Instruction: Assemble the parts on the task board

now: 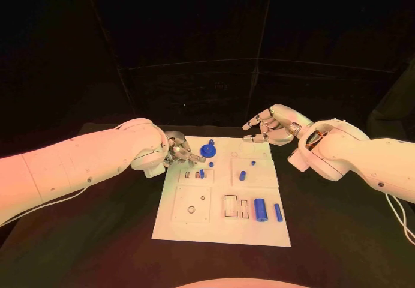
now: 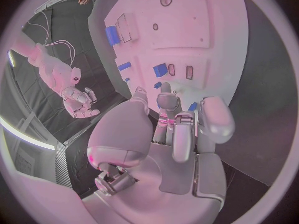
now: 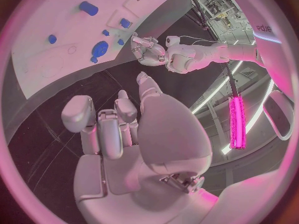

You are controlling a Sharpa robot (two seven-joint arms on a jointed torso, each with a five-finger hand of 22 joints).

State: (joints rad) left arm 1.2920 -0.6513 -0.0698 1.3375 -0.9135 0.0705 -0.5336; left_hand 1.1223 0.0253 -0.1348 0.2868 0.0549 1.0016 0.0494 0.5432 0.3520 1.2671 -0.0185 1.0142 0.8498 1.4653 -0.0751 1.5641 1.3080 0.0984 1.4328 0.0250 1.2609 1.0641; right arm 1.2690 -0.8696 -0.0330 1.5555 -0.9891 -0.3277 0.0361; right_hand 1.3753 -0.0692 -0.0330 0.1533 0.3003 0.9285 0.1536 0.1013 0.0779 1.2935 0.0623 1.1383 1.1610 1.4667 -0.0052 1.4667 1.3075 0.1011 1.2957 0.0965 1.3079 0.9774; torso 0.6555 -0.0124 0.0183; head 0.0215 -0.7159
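A: Lying nearest, white task board (image 1: 220, 231), stretching out from under left hand (image 1: 180, 153). Counting seven blue parts (image 1: 259, 210) on it, plus one board, two hands.

B: Hovering just beside round part (image 1: 207, 150), fingers bunched; not managing to tell whether pinching anything. Right hand (image 1: 270, 129) hanging spread, holding nothing, just off board. Probably handling light, stiff, slippery; better pinching by sides.

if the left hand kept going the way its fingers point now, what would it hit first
Probably the white task board, just below the left hand; its fingers point almost straight down.
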